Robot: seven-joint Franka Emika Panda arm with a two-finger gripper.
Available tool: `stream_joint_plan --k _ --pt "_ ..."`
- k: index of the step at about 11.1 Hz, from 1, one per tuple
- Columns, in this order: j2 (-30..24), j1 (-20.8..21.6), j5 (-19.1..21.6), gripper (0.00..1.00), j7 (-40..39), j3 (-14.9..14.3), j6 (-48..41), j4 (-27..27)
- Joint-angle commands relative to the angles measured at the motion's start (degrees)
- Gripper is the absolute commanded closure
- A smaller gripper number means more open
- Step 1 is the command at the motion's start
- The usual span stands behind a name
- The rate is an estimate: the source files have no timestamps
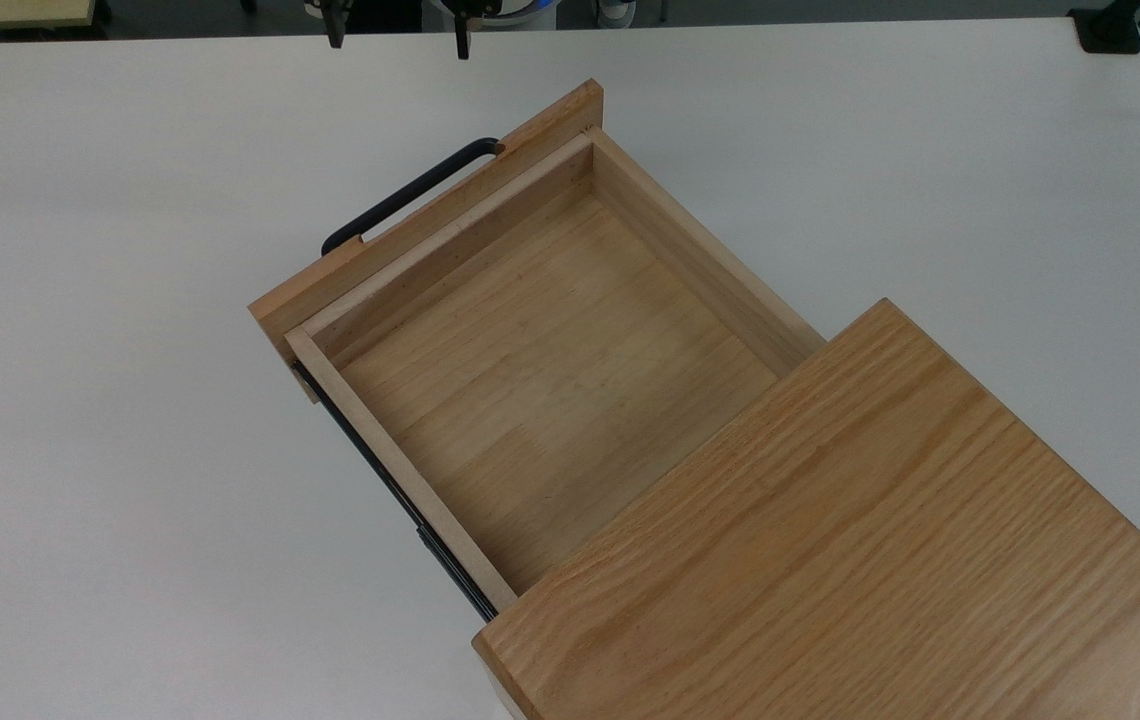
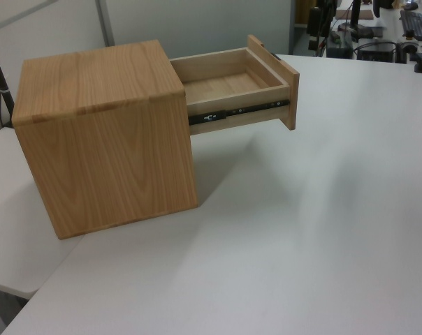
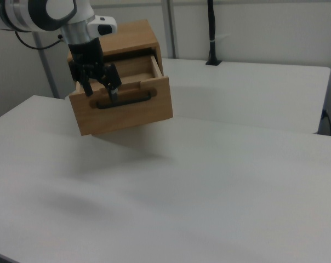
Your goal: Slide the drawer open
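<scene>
Drawer (image 1: 550,350) pulled well out of the cabinet (image 2: 106,132).
Tool (image 1: 395,35) at the top view's upper edge, fingers spread, gripping nothing.

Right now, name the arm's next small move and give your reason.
Probably hold the pincer clear and stop: the drawer already stands pulled far out of the cabinet, its handle is free, and the pincer is open, away from it.

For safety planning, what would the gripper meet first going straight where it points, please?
Probably the white table: the open black two-finger gripper points down, apart from the light-oak drawer; depth is uncertain.
</scene>
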Motion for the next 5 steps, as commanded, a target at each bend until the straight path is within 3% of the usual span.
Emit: stream_joint_plan --k 1,5 --pt "-1.73 0.59 -1.13 0.00 -0.06 0.27 0.95 -2.01" --pt "-1.64 0.51 -1.13 0.00 0.29 0.36 0.78 -1.83"
